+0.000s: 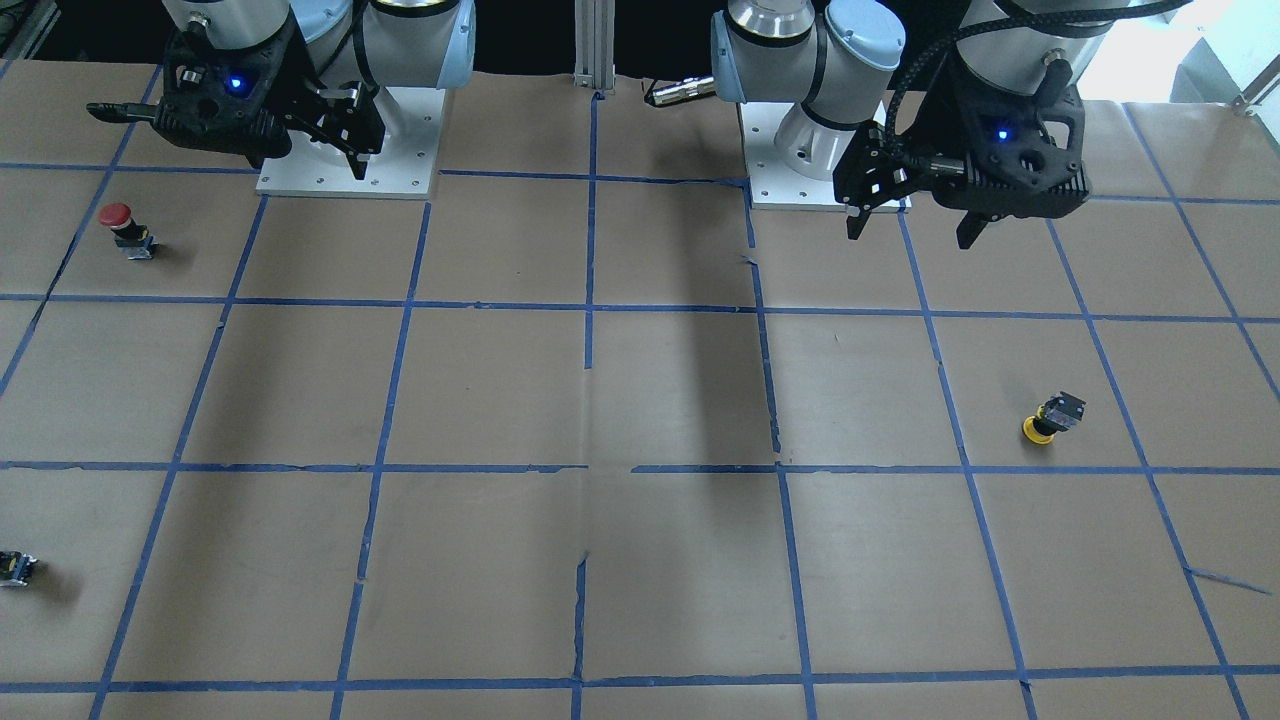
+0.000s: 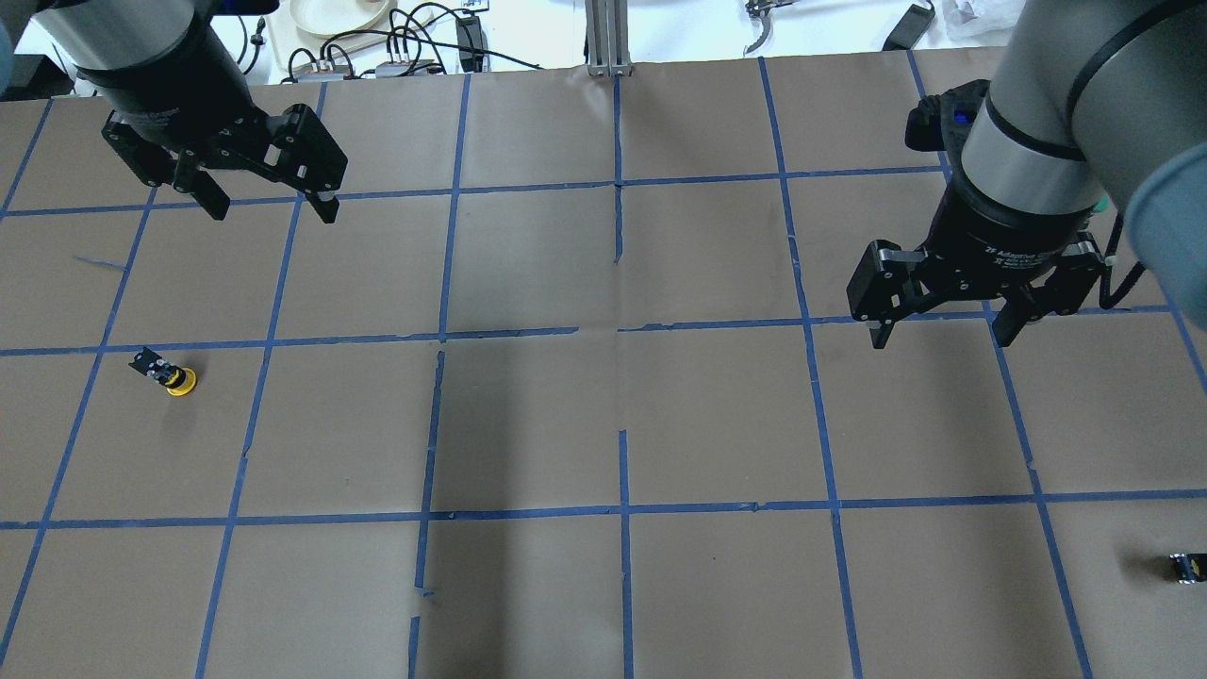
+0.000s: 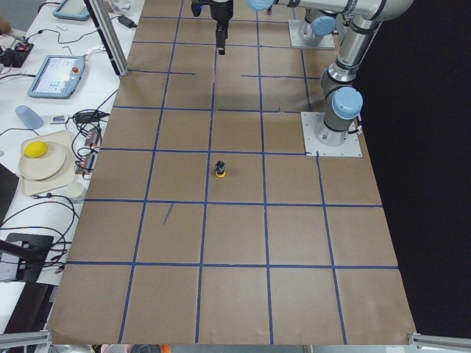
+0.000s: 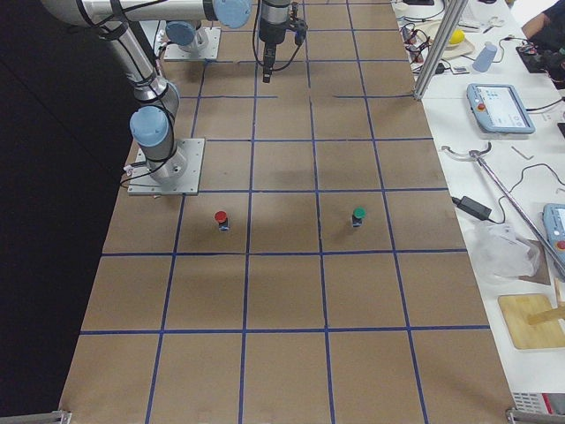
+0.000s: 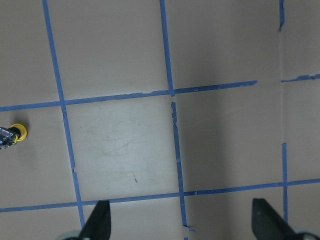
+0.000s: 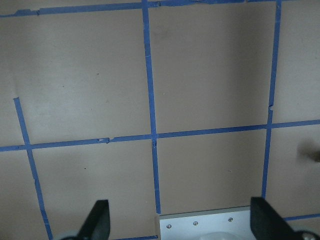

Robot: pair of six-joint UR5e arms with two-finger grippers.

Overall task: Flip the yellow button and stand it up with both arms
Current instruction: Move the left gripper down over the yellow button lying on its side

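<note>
The yellow button [image 1: 1052,417] rests with its yellow cap down on the brown paper and its black-and-grey body up and leaning. It also shows in the overhead view [image 2: 168,373], the left side view [image 3: 220,169] and at the left edge of the left wrist view [image 5: 12,135]. My left gripper [image 2: 273,212] hangs open and empty above the table, well apart from the button toward the far side; it also shows in the front view [image 1: 910,237]. My right gripper [image 2: 943,337] is open and empty over the other half of the table [image 1: 230,140].
A red-capped button [image 1: 125,228] stands near my right arm's base plate [image 1: 350,180]. A green-capped button [image 4: 357,215] stands one square from it. The red-capped button's dark body shows at the overhead view's right edge. Blue tape lines grid the paper.
</note>
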